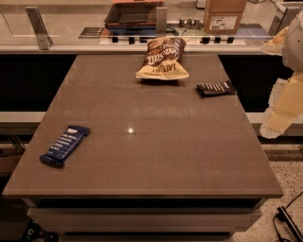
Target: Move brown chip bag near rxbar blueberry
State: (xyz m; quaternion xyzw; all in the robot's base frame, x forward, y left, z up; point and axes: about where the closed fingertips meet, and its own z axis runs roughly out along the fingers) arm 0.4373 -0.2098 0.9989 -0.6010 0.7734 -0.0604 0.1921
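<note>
So here's the setup: a brown-grey table (142,160) with three snacks on it. The brown chip bag (162,59) sits at the far edge, about in the middle of that edge, lying with its dark brown top pointing away and the cream-yellow bottom toward the camera, a bit crumpled. The rxbar blueberry (65,145) is way over on the near left side, a flat dark-blue bar lying at a diagonal with a pale patch at its far end. So those two are well apart, one at the middle of the far edge and the other near the front left corner of the table. There's also a black bar with white lettering (216,88) to the right of the chip bag, near it but not touching. The robot's arm (293,42) comes in at the right edge of the view, and its pale gripper (277,124) hangs off beside the right side of the table, not over the top and nowhere near the bag. It's released, not clenched. Behind the table there's a counter (71,33) with a cardboard box (224,15) and a dark tray (134,14) on it, and a black cable (289,222) on the floor at bottom right.
</note>
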